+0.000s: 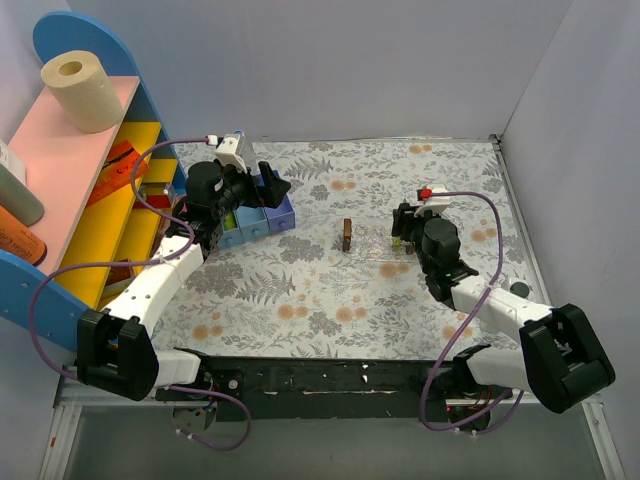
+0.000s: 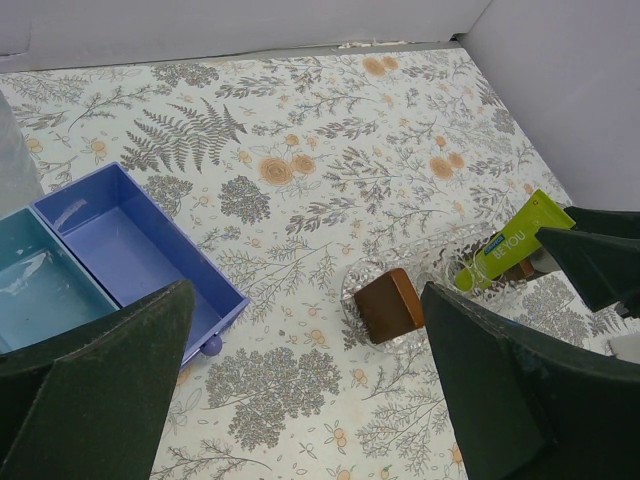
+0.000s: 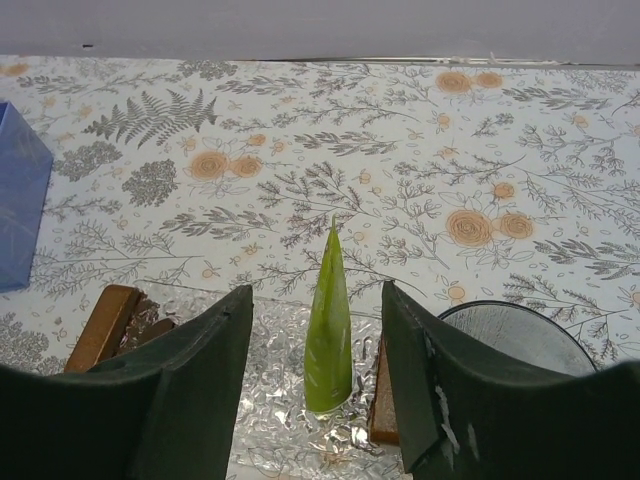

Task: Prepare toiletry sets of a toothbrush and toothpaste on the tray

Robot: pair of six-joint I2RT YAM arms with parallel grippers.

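- Right claw (image 3: 318,292): jaws part open, straddling the toothpaste (image 3: 328,330). A gap shows on each side of the tube, so neither finger touches it and I hold nothing.
- Left claw (image 2: 307,290): jaws fully apart and empty, hanging over the tabletop (image 2: 330,130) just beside the blue compartment box (image 2: 120,240), well apart from the tube.
- Location of the toothpaste: on the tray (image 3: 270,400), right of the tabletop's centre, between my right fingers.
- Reason for placement: the tube rests on the tray because that is where the set is assembled. I judge this tube to be delivered, with my right jaws parted to leave it there.
- Appearance of the toothpaste: a yellow-green tube, broad at the end near my right wrist and narrowing to a thin flat edge at the far end. White lettering runs along one face. I cannot tell whether it lies flat or leans on something.
- The tray is clear, crinkled plastic, faint against the floral pattern. A brown block (image 3: 105,325) sits at its left end.
- The toothbrush is not identifiable in any view, so I judge the set incomplete.
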